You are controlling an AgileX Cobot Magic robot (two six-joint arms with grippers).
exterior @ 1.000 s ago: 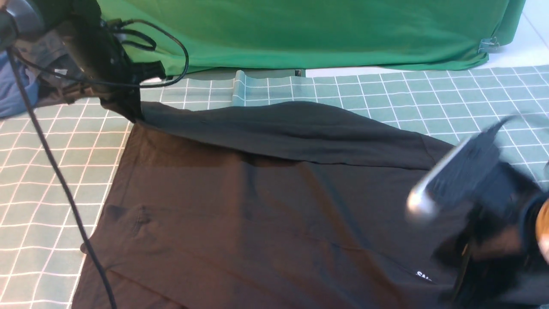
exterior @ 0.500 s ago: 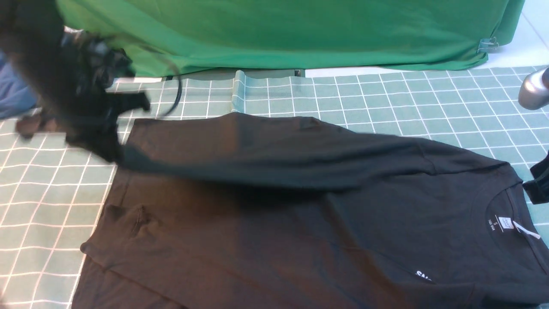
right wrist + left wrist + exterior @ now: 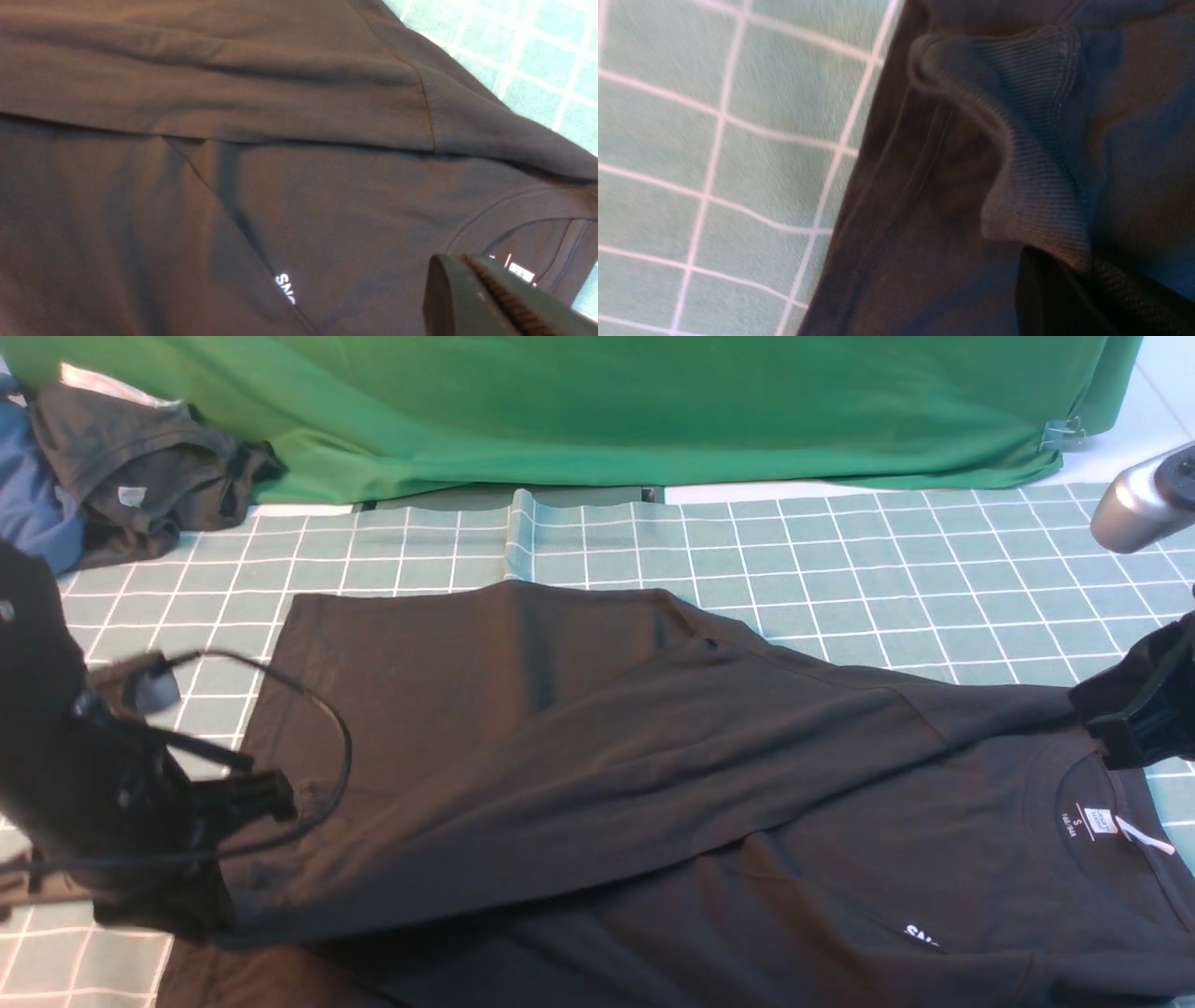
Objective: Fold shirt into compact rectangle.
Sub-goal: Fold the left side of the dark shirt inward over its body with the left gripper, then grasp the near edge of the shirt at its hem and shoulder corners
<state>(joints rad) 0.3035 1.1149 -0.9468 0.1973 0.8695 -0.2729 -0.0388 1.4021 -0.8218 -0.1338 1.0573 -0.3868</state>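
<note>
Front view showed you the large black long-sleeve crew-neck shirt [image 3: 579,691] lying spread on the green mat with white grid lines [image 3: 840,541], its neck toward the robot's right and its hem toward the left. One long sleeve [image 3: 653,775] was laid slantwise across the body, running from the shoulder on the right down to the near left. There your left gripper [image 3: 191,901], blurred in this view, sat at the sleeve's end. In the left wrist view you could see the ribbed cuff [image 3: 1031,140] bunched and running into the black jaw tip, so the jaws were clamped on the cuff, just beside the shirt's stitched hem and the mat's edge squares.

Your right gripper [image 3: 1134,733] was at the right shoulder of the shirt, just beside the neck opening. The right wrist view showed its ridged jaws pressed together with no cloth visible between them. The small white neck label [image 3: 1104,821] lay inside the collar, and the first white letters of the chest print [image 3: 922,936] showed near the front edge. A bright green cloth [image 3: 653,401] hung behind the mat, and a dark grey garment [image 3: 140,476] and a blue garment [image 3: 28,513] lay heaped at the far left, well apart from the shirt.
</note>
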